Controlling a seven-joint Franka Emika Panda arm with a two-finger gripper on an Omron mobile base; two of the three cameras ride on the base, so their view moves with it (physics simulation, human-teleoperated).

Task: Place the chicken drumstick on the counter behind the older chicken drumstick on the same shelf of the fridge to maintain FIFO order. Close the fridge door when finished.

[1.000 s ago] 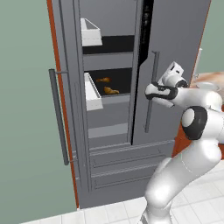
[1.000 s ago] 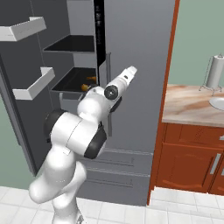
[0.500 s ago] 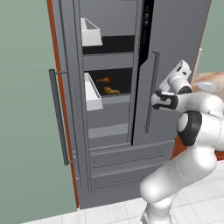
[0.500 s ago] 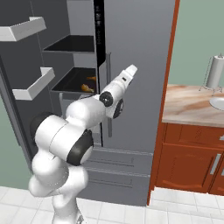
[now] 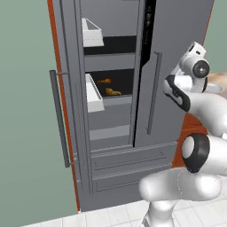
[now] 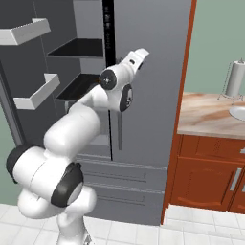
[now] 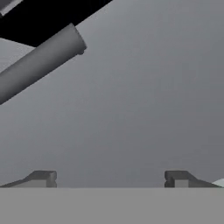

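Brown-orange, two small drumsticks (image 5: 112, 92) lie apart on the black shelf (image 5: 119, 95) inside the grey fridge (image 5: 177, 40); the gripper (image 7: 110, 178) is spread wide, holding nothing.

- Paper towel roll (image 6: 235, 79): grey-white, upright on a thin wire holder, at the far right.
- Plate: pale rim just in front of the roll, cut off by the right edge.
- Base cabinets (image 6: 205, 172): reddish-brown wood, panelled doors, one grey bar handle (image 6: 235, 179) near the right edge.
- Side panel (image 6: 181, 100): reddish-brown vertical strip between the grey appliance and the cabinets; a matching strip (image 5: 63, 111) runs down the other side.
- Wall (image 5: 24, 111): plain muted green.
- Floor (image 6: 201, 227): white square tiles with pale joints.
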